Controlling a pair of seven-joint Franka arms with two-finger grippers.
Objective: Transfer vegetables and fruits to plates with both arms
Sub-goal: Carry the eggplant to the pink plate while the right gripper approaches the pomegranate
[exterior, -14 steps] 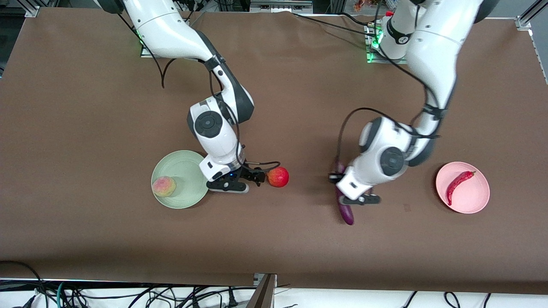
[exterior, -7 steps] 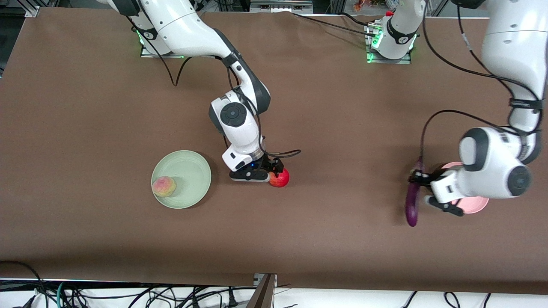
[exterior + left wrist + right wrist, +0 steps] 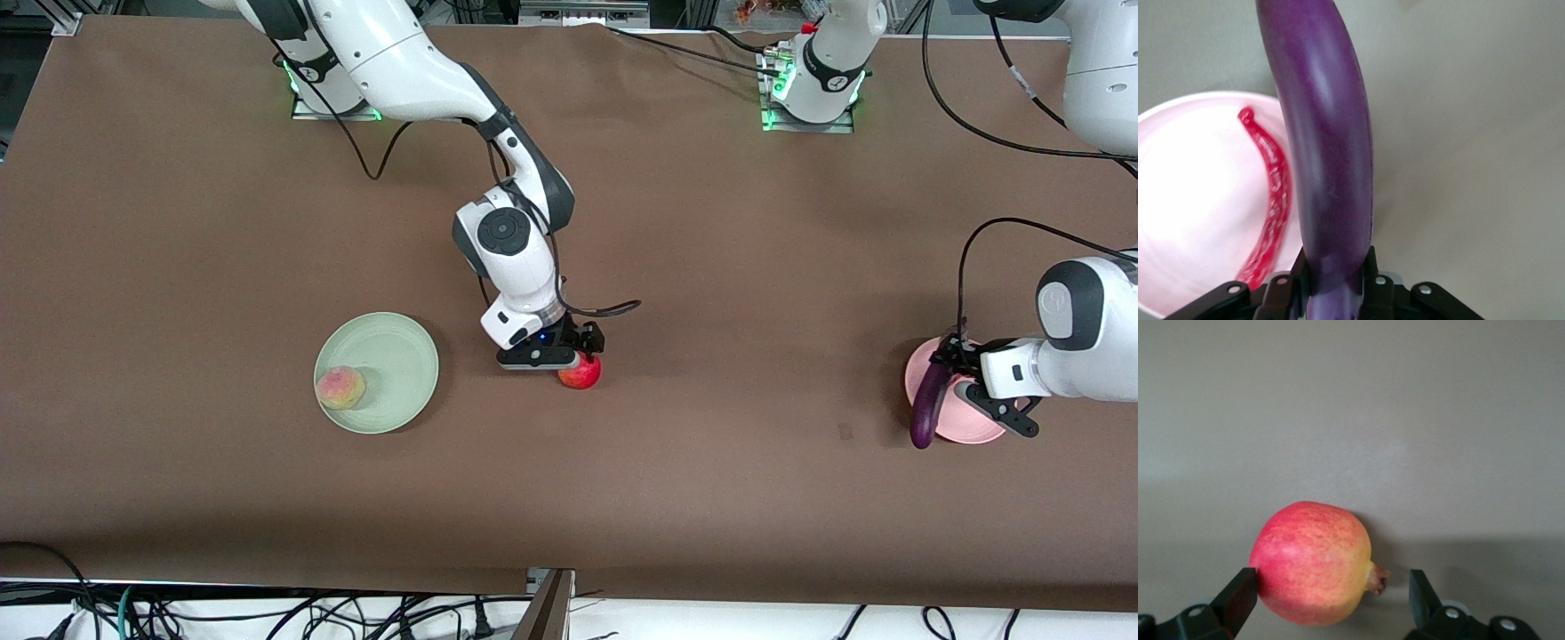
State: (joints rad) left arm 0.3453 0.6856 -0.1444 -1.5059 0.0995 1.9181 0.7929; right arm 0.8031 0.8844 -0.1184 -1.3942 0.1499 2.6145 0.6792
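My left gripper (image 3: 953,366) is shut on the purple eggplant (image 3: 926,405) and holds it over the rim of the pink plate (image 3: 965,428). In the left wrist view the eggplant (image 3: 1328,153) hangs beside the red chili pepper (image 3: 1271,200), which lies on the pink plate (image 3: 1191,213). My right gripper (image 3: 578,360) is open, low over the red-orange pomegranate (image 3: 580,373) on the table. In the right wrist view the pomegranate (image 3: 1313,563) sits between the fingers (image 3: 1238,597); one finger is at its side, the other stands apart. The peach (image 3: 340,388) lies on the pale green plate (image 3: 391,351).
The brown table cloth (image 3: 711,267) covers the whole table. The arm bases (image 3: 809,89) stand along the edge farthest from the front camera. Cables (image 3: 267,613) hang below the table's near edge.
My left gripper has lifted the eggplant from mid-table and carried it to the pink plate. My right gripper has moved from beside the green plate to over the pomegranate.
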